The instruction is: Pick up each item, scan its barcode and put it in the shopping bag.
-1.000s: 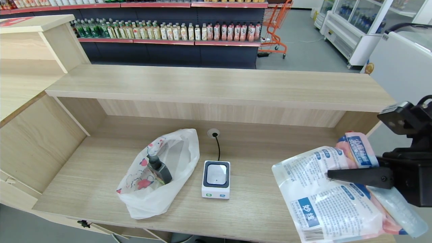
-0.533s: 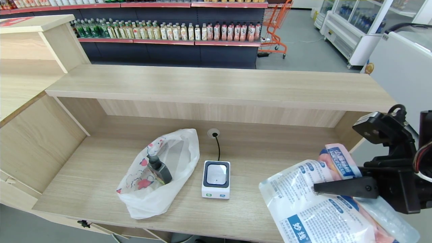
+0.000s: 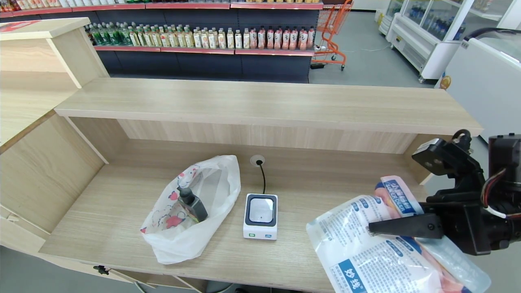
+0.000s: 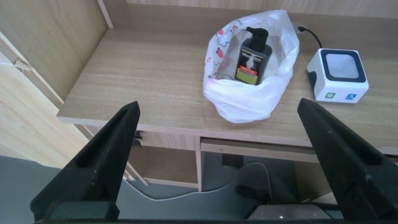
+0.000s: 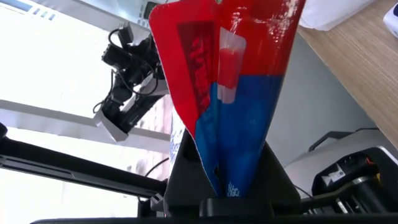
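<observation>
1. Right gripper clamps the refill pouch near the counter's right end, well apart from the scanner.
2. Scan step, I reckon: next, swing its barcode over the scanner window.

Beyond your wooden table you'll see a shelf lined with drink bottles, an orange trolley, and glass-fronted chillers far right.

My right gripper: matt black, long flat finger, one round screw.
My wrist cables: red, black and white, looped.
My left gripper: two broad black tapering fingers.
</observation>
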{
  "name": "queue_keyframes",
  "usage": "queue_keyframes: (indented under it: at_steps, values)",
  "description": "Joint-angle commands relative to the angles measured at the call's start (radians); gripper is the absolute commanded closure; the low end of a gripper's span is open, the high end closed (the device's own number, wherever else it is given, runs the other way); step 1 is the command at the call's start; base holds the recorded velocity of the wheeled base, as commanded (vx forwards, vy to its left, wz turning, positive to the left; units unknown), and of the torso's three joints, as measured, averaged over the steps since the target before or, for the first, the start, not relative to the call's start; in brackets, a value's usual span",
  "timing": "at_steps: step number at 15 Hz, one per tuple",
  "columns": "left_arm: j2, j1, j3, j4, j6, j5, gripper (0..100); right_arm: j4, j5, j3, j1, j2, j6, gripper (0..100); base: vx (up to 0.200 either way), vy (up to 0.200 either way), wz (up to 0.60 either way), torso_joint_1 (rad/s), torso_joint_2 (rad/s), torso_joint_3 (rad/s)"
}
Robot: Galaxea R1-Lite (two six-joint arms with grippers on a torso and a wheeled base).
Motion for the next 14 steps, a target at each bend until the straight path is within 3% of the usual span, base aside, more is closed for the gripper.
queue_keyframes:
  at_steps: [1, 9, 11, 13, 14]
  values:
    - [0.000, 0.000, 0.000, 0.000, 0.000, 0.002, 0, 0.000, 0.000, -0.002, 0.000, 0.003, 0.000, 100, 0.000, 0.000, 0.00, 0.000, 0.00, 0.000]
    - [0.002, -0.001, 0.000, 0.000, 0.000, 0.000, 0, -0.026, -0.040, -0.017, -0.012, -0.018, -0.052, 100, 0.000, 0.000, 0.00, 0.000, 0.00, 0.000]
    - [0.000, 0.000, 0.000, 0.000, 0.000, 0.002, 0, -0.131, -0.256, 0.006, -0.013, -0.014, -0.386, 100, 0.000, 0.000, 0.00, 0.000, 0.00, 0.000]
    - [0.000, -0.001, 0.000, 0.000, 0.000, 0.002, 0, -0.138, -0.475, 0.020, -0.055, -0.029, -0.762, 100, 0.000, 0.000, 0.00, 0.000, 0.00, 0.000]
    - [0.000, -0.001, 0.000, 0.000, 0.000, 0.000, 0, -0.146, -0.487, 0.034, -0.105, -0.038, -0.916, 100, 0.000, 0.000, 0.00, 0.000, 0.00, 0.000]
